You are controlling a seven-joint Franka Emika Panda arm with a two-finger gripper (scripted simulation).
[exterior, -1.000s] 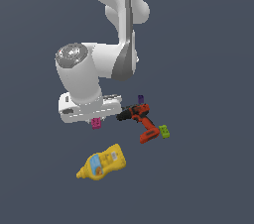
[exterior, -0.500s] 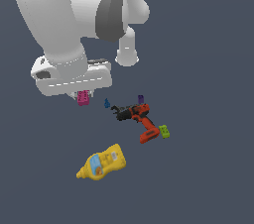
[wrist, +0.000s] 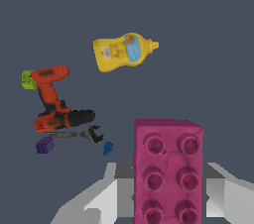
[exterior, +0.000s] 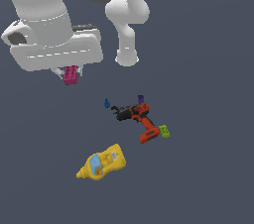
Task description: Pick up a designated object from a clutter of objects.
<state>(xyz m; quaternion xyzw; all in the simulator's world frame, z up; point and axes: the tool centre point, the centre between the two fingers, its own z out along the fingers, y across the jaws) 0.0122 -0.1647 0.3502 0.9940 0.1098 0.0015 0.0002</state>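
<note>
My gripper [exterior: 70, 76] is shut on the small magenta studded brick [exterior: 71, 75] and holds it high above the floor, up and to the exterior view's left of the clutter. In the wrist view the brick [wrist: 167, 168] stands between my two grey fingers [wrist: 105, 199], studs facing the camera. Below lie the red-and-black power drill [exterior: 137, 117], the yellow mustard bottle [exterior: 101, 162], the green studded brick [exterior: 164, 131], a small blue piece [exterior: 106, 103] and a small purple piece [exterior: 141, 98]. The fingertips show below the hand, on either side of the brick, in the exterior view.
The arm's white hand [exterior: 54, 49] and links fill the upper part of the exterior view. The arm's base column [exterior: 127, 44] stands behind the clutter. The floor [exterior: 208, 178] is plain dark grey.
The gripper has risen with the magenta brick, away from the floor and toward the camera, so the hand looks much larger. The drill, bottle and small pieces have not moved.
</note>
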